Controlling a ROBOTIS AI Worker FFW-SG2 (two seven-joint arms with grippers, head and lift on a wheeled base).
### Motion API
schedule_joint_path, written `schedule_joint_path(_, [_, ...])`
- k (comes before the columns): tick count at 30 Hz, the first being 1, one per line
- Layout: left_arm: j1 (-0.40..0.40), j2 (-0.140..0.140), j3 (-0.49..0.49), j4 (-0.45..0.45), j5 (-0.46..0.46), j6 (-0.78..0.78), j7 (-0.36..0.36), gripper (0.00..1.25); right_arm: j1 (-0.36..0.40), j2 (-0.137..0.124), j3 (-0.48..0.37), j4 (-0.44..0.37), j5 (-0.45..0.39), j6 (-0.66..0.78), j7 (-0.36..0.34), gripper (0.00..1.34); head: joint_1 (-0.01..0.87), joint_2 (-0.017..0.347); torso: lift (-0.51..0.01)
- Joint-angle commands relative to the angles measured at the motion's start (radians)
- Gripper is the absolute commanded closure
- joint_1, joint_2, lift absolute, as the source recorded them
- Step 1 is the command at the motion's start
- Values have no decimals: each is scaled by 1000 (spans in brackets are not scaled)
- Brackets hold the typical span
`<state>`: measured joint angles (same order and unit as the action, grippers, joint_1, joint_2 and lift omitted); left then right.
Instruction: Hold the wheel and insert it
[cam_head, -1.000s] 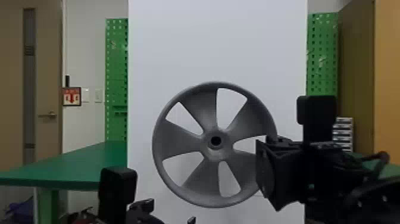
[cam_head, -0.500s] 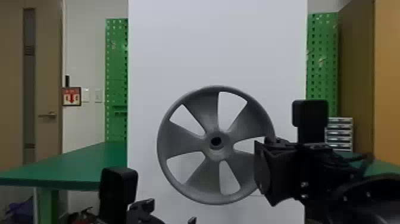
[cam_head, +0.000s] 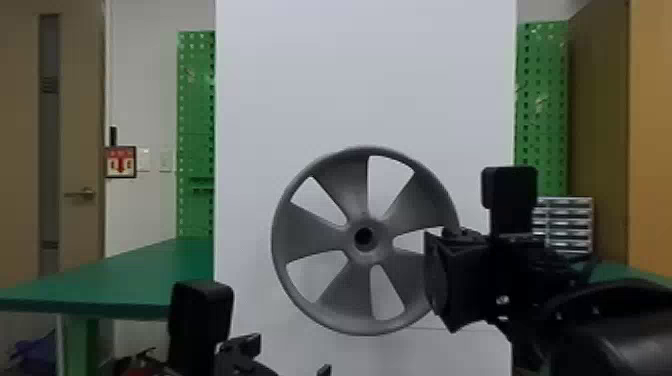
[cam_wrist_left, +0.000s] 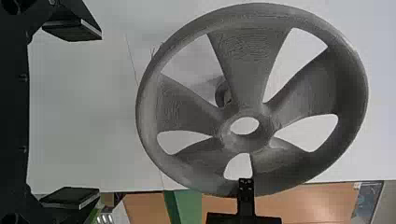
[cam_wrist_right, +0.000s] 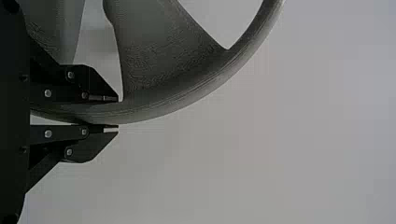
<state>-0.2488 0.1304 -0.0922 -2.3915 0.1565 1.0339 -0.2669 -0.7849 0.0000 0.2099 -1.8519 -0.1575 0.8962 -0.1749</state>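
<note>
Wheel (cam_head: 345, 295) upright, rim pinched in right claw (cam_head: 436, 280); left claw (cam_head: 290, 356) open, apart.

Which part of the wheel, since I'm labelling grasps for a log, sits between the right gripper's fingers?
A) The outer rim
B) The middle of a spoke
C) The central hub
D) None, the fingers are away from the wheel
A: the right gripper has one finger on each side of the outer rim of the wheel.
</note>
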Motion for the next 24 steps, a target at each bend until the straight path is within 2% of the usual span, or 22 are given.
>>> schedule_joint_path(1, [-1,0,-1,0,0,0,0,107,-13,1,3,31,1,-16,0,1188,6,140,-475])
schedule_joint_path(24, [-6,0,-8,0,-5,0,0,107,-53,1,17,118,13,-68,2,1204,6,140,-475])
